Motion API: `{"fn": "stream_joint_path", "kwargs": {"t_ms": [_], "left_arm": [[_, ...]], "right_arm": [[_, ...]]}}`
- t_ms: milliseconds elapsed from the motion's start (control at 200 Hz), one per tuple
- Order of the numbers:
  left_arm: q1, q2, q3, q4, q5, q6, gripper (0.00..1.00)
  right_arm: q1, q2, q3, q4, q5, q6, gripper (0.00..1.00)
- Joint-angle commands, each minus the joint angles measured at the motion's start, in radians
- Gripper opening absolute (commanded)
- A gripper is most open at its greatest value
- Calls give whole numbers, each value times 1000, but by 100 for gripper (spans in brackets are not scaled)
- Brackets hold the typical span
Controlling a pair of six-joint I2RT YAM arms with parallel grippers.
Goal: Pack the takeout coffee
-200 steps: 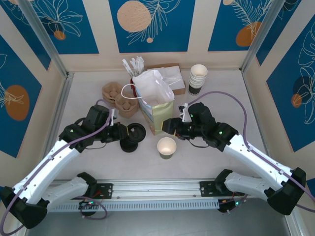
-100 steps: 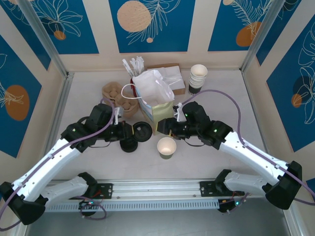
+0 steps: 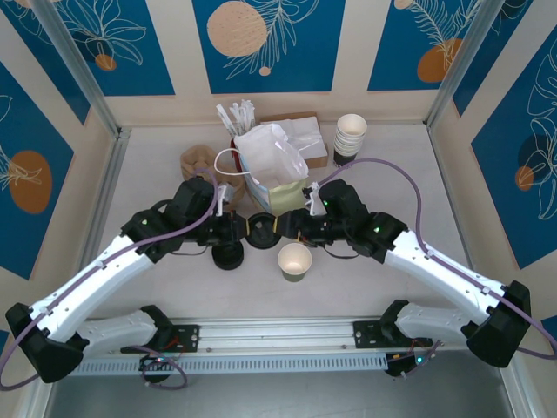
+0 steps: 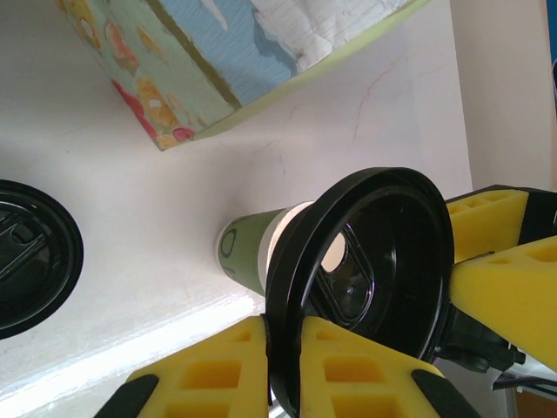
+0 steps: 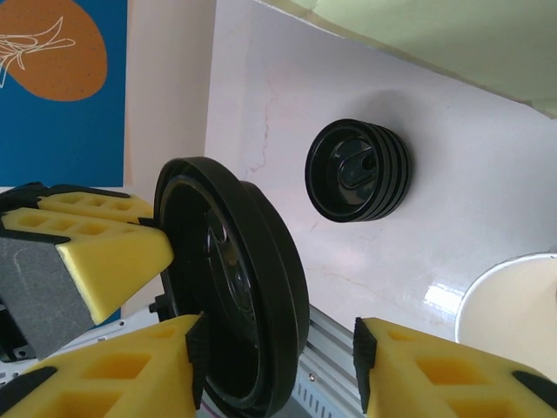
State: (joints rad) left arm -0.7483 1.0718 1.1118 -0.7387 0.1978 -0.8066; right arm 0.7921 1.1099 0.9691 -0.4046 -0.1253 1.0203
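While my left claw pinches the lid by its rim, my right claw straddles it half open, pads not yet clamped. It looks like a handover: right should close squarely before left lets go. The cup stands open on the table just in front.

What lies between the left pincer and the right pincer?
A black lid, pinched edgewise by the left pincer; the top external view shows it.
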Motion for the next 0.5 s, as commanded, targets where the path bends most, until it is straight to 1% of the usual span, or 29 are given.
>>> {"fn": "stream_joint_path", "kwargs": {"t_ms": [0,105,495], "left_arm": [[-21,15,38,16,-20,-11,12],[-31,23,44,18,-23,-10,12],[-63,46,74,22,-36,-12,12]], "right_arm": [[5,10,39,1,-26,-15,45],[5,13,46,1,-28,-21,38],[5,17,55,-28,-15,-26,26]]}}
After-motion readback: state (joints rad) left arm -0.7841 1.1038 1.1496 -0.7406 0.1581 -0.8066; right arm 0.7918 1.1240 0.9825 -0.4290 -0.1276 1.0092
